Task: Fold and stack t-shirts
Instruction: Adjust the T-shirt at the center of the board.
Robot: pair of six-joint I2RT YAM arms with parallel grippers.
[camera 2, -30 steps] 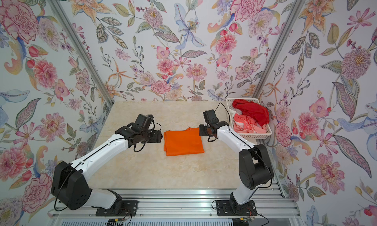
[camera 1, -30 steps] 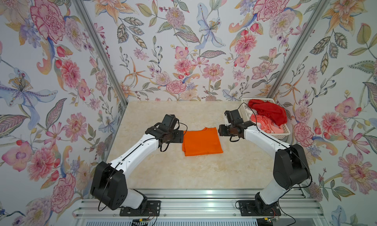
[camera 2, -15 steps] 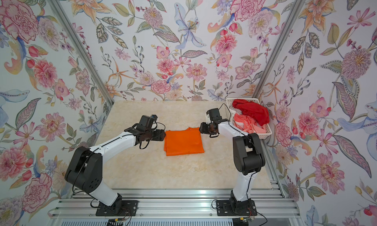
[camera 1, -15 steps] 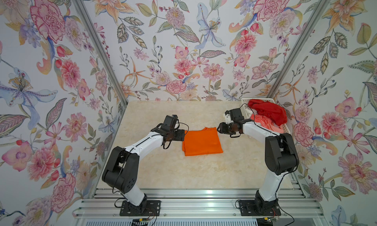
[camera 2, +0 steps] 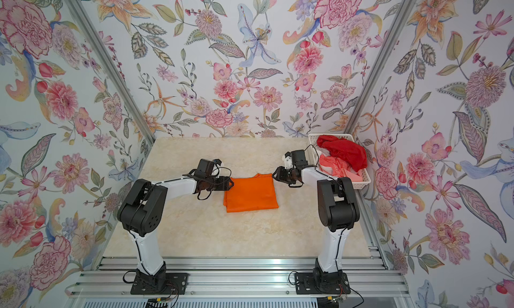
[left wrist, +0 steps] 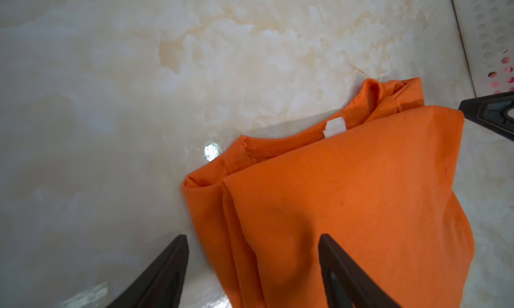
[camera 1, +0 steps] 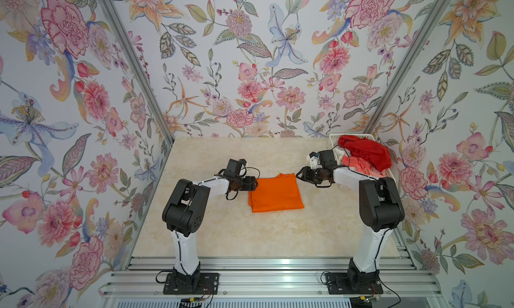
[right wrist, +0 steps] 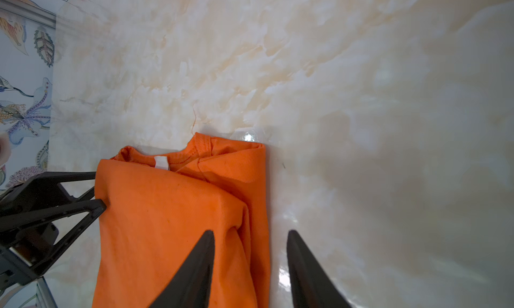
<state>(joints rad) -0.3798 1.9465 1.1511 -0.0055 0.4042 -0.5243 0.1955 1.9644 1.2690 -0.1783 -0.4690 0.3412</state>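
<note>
Gleaming with small glare spots, the cream marble-patterned tabletop (camera 1: 222,231) sits in a booth of floral wallpaper (camera 1: 250,56). Ribbed aluminium rails (camera 1: 278,281) along its near edge carry both arm bases. Each arm rises from its base, bends at a black elbow and reaches low and inward.

The left gripper (camera 1: 254,182) sits at the left edge of the folded orange t-shirt (camera 1: 275,195) in mid-table. Its black tapered jaws are spread wide, one over cloth and one over bare table. The right gripper (camera 1: 298,176) is at the shirt's far right corner, jaws apart more narrowly, straddling the cloth's edge.

The shirt is a soft, matte rectangle with layered folds. Its ribbed collar and white neck label (left wrist: 334,127) lie at the far edge. A deep red t-shirt (camera 1: 367,152) and a coral-pink-and-white t-shirt (camera 1: 358,166) are heaped in the white perforated plastic basket (camera 1: 333,139) at the far right corner.
</note>
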